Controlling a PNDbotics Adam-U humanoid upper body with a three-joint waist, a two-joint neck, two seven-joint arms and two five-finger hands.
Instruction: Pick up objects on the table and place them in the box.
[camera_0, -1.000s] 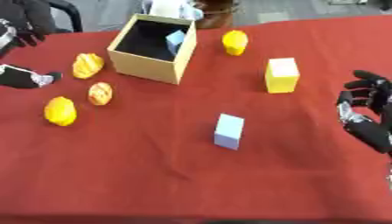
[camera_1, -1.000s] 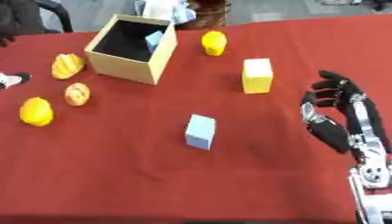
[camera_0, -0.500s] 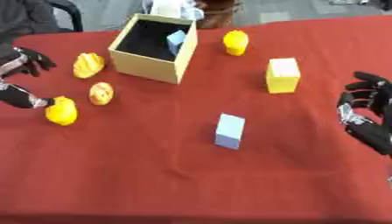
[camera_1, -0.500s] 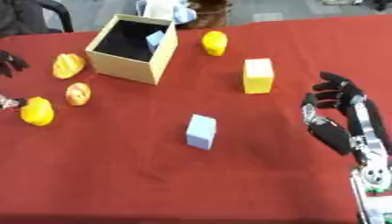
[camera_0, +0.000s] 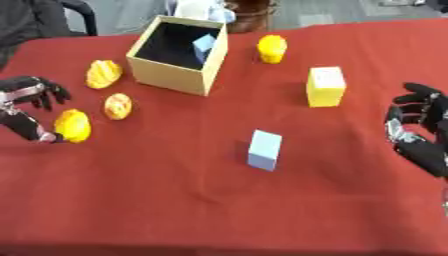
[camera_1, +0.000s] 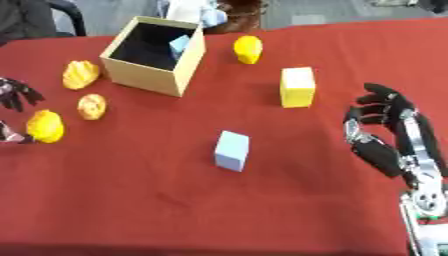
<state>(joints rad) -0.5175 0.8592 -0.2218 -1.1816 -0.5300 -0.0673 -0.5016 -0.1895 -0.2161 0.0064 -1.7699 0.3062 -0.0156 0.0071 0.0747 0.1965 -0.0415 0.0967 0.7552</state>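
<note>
The yellow fruit (camera_0: 73, 125) lies near the desk's left edge, with the left hand (camera_0: 26, 110) right beside it, thumb touching its lower side and fingers (camera_0: 45, 91) spread, not yet closed round it. The step in hand looks like the grasp; next the fingers must close, lift, and carry it to the box (camera_0: 175, 56), which already holds a blue block. The right hand (camera_1: 385, 130) rests idle, fingers relaxed.

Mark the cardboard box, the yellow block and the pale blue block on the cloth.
cardboard box (camera_0: 170, 80): left eye view, near outer wall.
yellow block (camera_0: 325, 87): left eye view, boundary of top and front faces.
pale blue block (camera_1: 232, 150): right eye view, middle of the block.
</note>
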